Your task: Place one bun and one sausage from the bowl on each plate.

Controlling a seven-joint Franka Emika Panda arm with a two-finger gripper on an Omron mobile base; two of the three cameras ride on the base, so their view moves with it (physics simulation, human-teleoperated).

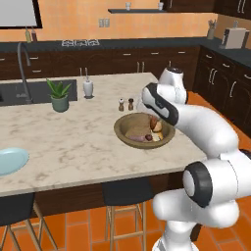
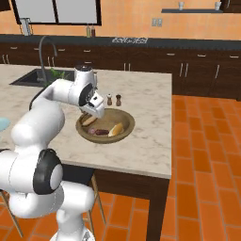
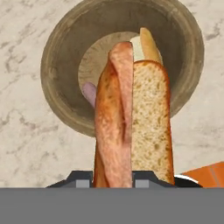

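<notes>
My gripper (image 3: pixel 113 181) is shut on a bun (image 3: pixel 148 131), a long roll with an orange-brown crust and a pale cut face that rises between the fingers. It hangs just above the wood-like bowl (image 3: pixel 57 57), over the bowl's left part in the right base view, where the gripper (image 2: pixel 89 116) and the held bun (image 2: pixel 88 121) show. Inside the bowl (image 2: pixel 127 123) lie another bun (image 2: pixel 116 129) and a dark red sausage (image 2: pixel 100 132). A pale blue plate (image 1: pixel 10 161) sits far to the left on the counter, near its front edge.
Salt and pepper shakers (image 1: pixel 125 104) stand just behind the bowl (image 1: pixel 122 135). A potted plant (image 1: pixel 59 95), a white dispenser (image 1: pixel 87 87) and a sink (image 1: pixel 29 92) are at the back left. Stools (image 1: pixel 122 196) stand under the counter's front edge.
</notes>
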